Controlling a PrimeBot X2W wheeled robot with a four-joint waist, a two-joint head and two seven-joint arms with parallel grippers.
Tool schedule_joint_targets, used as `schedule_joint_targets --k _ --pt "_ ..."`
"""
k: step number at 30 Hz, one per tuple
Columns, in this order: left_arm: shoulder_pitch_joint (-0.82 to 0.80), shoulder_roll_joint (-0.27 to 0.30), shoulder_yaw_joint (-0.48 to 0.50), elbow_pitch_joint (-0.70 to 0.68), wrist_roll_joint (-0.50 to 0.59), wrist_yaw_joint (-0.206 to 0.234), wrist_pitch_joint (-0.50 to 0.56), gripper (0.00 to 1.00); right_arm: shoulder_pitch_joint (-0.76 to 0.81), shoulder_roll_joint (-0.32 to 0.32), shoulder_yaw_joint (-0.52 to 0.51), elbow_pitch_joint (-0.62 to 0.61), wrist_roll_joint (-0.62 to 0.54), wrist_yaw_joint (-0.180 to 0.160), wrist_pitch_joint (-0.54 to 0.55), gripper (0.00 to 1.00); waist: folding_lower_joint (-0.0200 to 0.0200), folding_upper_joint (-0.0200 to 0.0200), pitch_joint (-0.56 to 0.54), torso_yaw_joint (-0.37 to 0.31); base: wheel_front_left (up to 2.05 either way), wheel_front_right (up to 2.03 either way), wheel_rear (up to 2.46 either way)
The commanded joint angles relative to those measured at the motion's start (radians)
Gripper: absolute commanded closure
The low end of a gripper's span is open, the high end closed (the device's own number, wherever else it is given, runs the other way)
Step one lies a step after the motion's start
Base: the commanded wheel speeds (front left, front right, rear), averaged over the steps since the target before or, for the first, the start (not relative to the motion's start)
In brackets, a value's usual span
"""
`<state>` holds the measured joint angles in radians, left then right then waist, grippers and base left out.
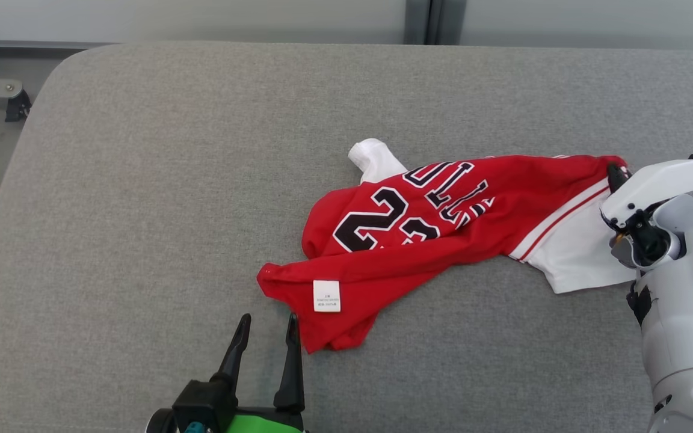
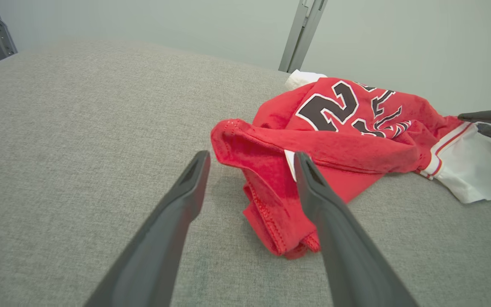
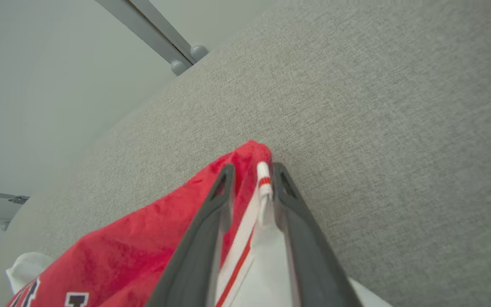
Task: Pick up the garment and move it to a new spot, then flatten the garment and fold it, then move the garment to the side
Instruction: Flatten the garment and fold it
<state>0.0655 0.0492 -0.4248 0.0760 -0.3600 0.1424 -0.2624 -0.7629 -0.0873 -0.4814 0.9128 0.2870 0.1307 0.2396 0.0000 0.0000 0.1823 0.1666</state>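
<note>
Right wrist view: straddled garment [image 3: 143, 238] hem with right pincer [image 3: 252, 168] barely parted, grip unclear; needed clean lift-off without snagging, left pincer [image 1: 268, 319] spread wide.

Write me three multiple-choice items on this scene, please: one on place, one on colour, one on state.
1. Where is the right gripper?
A. At the jersey's striped sleeve edge
B. On the label
C. On the floor
2. What colour are the jersey's numerals?
A. Blue
B. Black
C. Yellow
3. How is the left gripper?
A. Shut on cloth
B. Open, empty
C. Shut, empty
Key: 1 A, sleeve cloth stands between its fingers; 2 B, black with white outline; 3 B, jaws spread wide, nothing gripped.
</note>
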Motion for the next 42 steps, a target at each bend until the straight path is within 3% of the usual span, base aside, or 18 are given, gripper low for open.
schedule_joint_targets --k 1,10,20,27,33,42 --pt "-0.010 0.004 0.005 -0.002 -0.001 0.006 -0.003 0.00 -0.008 -0.012 0.014 0.006 -0.026 0.000 -0.030 0.00 0.0000 0.0000 0.009 0.011 0.00 0.00 0.00" --pt "0.020 0.004 0.050 0.002 0.014 0.005 -0.003 0.00 0.066 -0.061 0.264 -0.070 -0.111 0.000 -0.265 0.00 0.0000 0.0000 -0.046 -0.071 0.00 0.00 0.00" --pt "0.056 0.004 0.133 0.005 0.024 -0.006 -0.003 0.00 0.294 -0.135 0.422 -0.258 -0.117 0.000 -0.469 0.00 0.0000 0.0000 -0.111 -0.170 0.00 0.00 0.00" --pt "0.098 0.003 0.202 0.019 0.034 -0.020 -0.003 0.00 0.544 -0.139 0.422 -0.482 -0.154 -0.001 -0.506 0.00 0.0000 0.0000 -0.163 -0.191 0.00 0.00 0.00" --pt "0.140 0.003 0.263 0.031 0.047 -0.040 -0.003 0.00 0.765 -0.072 0.376 -0.700 -0.198 -0.001 -0.504 0.00 0.0000 0.0000 -0.195 -0.194 0.00 0.00 0.00" --pt "0.174 0.003 0.332 0.045 0.073 -0.070 -0.003 0.00 0.892 -0.009 0.407 -0.746 -0.197 -0.001 -0.505 0.00 0.0000 0.0000 -0.217 -0.177 0.00 0.00 0.00"
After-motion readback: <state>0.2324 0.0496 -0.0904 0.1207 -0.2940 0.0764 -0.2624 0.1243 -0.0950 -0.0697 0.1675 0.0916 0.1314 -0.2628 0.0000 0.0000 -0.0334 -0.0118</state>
